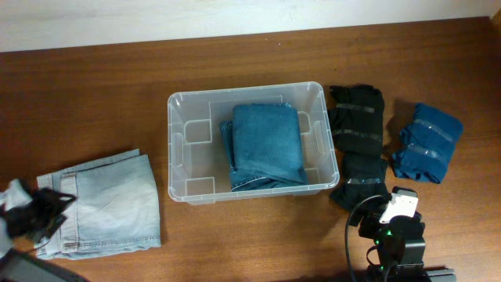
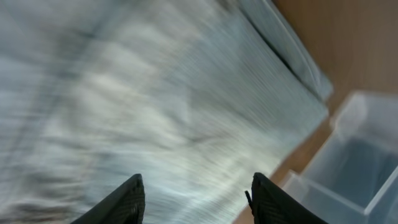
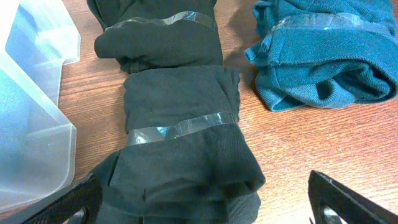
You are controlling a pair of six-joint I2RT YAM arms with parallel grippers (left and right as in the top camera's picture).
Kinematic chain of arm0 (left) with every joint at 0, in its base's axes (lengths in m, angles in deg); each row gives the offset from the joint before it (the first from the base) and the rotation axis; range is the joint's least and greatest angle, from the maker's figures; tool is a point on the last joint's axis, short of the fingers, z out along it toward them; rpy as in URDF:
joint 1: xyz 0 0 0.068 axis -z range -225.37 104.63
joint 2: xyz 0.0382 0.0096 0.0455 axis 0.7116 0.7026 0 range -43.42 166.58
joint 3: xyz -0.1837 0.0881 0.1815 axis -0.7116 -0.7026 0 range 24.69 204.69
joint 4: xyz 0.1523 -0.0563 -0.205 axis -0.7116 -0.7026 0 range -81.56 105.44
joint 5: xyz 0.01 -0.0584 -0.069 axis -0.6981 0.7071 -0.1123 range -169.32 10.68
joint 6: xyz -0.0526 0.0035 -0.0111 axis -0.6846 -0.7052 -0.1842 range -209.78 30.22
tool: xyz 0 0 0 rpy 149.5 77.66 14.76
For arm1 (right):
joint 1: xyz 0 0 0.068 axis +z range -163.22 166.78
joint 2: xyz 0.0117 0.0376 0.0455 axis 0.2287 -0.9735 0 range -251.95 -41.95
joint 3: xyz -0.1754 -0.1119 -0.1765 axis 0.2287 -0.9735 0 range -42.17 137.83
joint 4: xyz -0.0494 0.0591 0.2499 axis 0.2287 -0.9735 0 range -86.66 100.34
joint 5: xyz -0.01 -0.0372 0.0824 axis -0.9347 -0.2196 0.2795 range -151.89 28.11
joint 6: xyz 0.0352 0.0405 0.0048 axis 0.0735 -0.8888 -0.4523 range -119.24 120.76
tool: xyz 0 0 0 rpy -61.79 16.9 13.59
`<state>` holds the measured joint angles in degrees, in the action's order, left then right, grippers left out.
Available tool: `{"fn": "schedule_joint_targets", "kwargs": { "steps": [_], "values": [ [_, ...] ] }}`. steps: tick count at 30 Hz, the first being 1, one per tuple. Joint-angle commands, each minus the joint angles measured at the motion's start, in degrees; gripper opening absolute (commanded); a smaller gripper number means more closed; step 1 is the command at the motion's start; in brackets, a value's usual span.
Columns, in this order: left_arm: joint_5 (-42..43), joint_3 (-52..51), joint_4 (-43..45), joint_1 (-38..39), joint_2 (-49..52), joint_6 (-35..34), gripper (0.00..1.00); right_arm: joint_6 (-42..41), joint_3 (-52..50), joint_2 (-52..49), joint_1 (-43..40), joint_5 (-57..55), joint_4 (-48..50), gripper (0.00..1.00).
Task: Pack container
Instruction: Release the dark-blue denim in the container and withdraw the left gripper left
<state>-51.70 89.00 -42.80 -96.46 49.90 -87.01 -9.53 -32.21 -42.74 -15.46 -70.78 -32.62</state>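
The clear plastic container [image 1: 182, 141] stands at the table's middle with folded dark blue jeans [image 1: 266, 145] inside. Folded light blue jeans [image 1: 109, 205] lie at the front left; they fill the blurred left wrist view [image 2: 155, 106]. My left gripper [image 1: 39, 213] is open at their left end, its fingers [image 2: 196, 202] apart over the cloth. A black taped cloth bundle [image 1: 358, 137] lies right of the container, and a teal taped bundle [image 1: 427, 142] lies further right. My right gripper [image 1: 391, 223] is open just in front of the black bundle [image 3: 180, 143], fingers [image 3: 205, 208] wide on either side of its near end.
The container's corner shows in the left wrist view [image 2: 354, 162] and its rim in the right wrist view [image 3: 37, 112]. The teal bundle [image 3: 323, 59] lies on bare wood. A white wall runs behind the table's far edge [image 1: 235, 35].
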Motion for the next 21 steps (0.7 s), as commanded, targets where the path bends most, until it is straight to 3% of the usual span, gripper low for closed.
{"fn": "schedule_joint_targets", "kwargs": {
  "steps": [1, 6, 10, 16, 21],
  "values": [
    [-12.46, -2.16, -0.28, 10.14, -0.33, -5.2, 0.55, 0.39, -0.46, 0.44, 0.35, -0.13, 0.11, 0.98],
    [-31.63, -2.38, -0.52, 22.77, -0.33, -16.46, 0.57, 0.39, -0.46, 0.44, 0.35, -0.13, 0.11, 0.98],
    [-41.09, -3.96, 0.15, 29.09, -0.33, -24.65, 0.63, 0.39, -0.46, 0.44, 0.35, -0.13, 0.11, 0.98],
    [-41.62, -10.25, 6.97, 29.94, 0.92, -26.73, 0.63, 0.39, -0.46, 0.44, 0.35, -0.13, 0.11, 0.98],
    [-39.39, -12.83, 17.18, 29.97, 10.29, -23.15, 0.64, 0.42, -0.46, 0.44, 0.35, -0.13, 0.11, 0.98]
  ]
}}
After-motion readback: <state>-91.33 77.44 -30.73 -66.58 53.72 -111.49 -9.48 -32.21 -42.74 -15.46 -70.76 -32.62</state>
